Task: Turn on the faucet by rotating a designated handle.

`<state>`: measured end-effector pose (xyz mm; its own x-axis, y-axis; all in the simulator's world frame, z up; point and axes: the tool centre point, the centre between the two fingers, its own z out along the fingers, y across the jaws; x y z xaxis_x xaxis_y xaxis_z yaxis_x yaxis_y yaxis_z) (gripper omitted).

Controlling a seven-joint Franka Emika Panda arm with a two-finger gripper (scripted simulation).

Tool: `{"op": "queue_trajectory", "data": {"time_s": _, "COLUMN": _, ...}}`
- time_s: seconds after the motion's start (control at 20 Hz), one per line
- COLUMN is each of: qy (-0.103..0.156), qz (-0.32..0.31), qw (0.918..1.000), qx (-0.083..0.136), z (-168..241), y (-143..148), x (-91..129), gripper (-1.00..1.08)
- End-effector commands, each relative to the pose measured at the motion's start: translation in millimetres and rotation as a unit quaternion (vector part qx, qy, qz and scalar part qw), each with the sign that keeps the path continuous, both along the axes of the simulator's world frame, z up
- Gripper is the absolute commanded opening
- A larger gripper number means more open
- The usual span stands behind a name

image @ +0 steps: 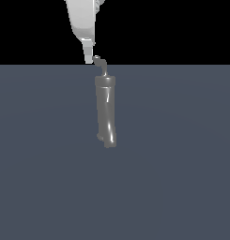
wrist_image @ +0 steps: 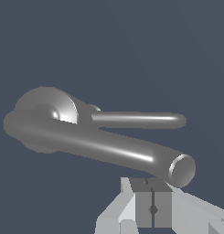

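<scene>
My end effector hangs right above the faucet. In the wrist view my 2 fingers are pressed together with only a thin dark line between them. They hold nothing.

The faucet is a tall shiny grey tube. It stands on the flat blue-grey bench, near the middle of the exterior view. On top of it sits the handle, a thin bent rod with a short tip. In the exterior view my fingertips are just beside that tip, on its left side. I cannot tell if they touch it.

In the wrist view a thick tube with a round end comes close to my fingers, and a thinner rod runs behind it. I am not sure which one is the handle there.

I think the handle is hard metal. It will not bend or squash. It looks smooth and shiny, so it may be slippery. It is thin, so a pinch could slide off.

I think the best place to push is near the tip, far from where the handle joins the faucet. There it should turn most easily. With my fingers closed, I could push it sideways like a little stick.
</scene>
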<state>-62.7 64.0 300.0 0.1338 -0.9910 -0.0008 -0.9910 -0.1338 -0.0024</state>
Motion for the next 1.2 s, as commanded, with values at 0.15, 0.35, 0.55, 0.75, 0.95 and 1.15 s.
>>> {"op": "queue_trajectory", "data": {"time_s": 0.15, "qy": 0.001, "qz": -0.013, "qw": 0.9999, "qx": -0.001, "z": 0.1, "y": -49.3, "x": 1.4, "gripper": -1.0}}
{"op": "queue_trajectory", "data": {"time_s": 0.35, "qy": 0.001, "qz": -0.015, "qw": 0.9999, "qx": -0.001, "z": 0.2, "y": -75.9, "x": 1.6, "gripper": -1.0}}
{"op": "queue_trajectory", "data": {"time_s": 0.55, "qy": 0.001, "qz": 0.006, "qw": 1.0, "qx": 0.001, "z": 0.1, "y": -52.4, "x": 5.3, "gripper": -1.0}}
{"op": "queue_trajectory", "data": {"time_s": 0.75, "qy": 0.001, "qz": 0.002, "qw": 1.0, "qx": 0.0, "z": 0.1, "y": -64.5, "x": 14.7, "gripper": -1.0}}
{"op": "queue_trajectory", "data": {"time_s": 0.95, "qy": 0.001, "qz": -0.001, "qw": 1.0, "qx": 0.0, "z": 0.1, "y": -76.2, "x": 23.6, "gripper": -1.0}}
{"op": "queue_trajectory", "data": {"time_s": 1.15, "qy": 0.001, "qz": -0.004, "qw": 1.0, "qx": 0.0, "z": 0.1, "y": -87.7, "x": 32.2, "gripper": -1.0}}
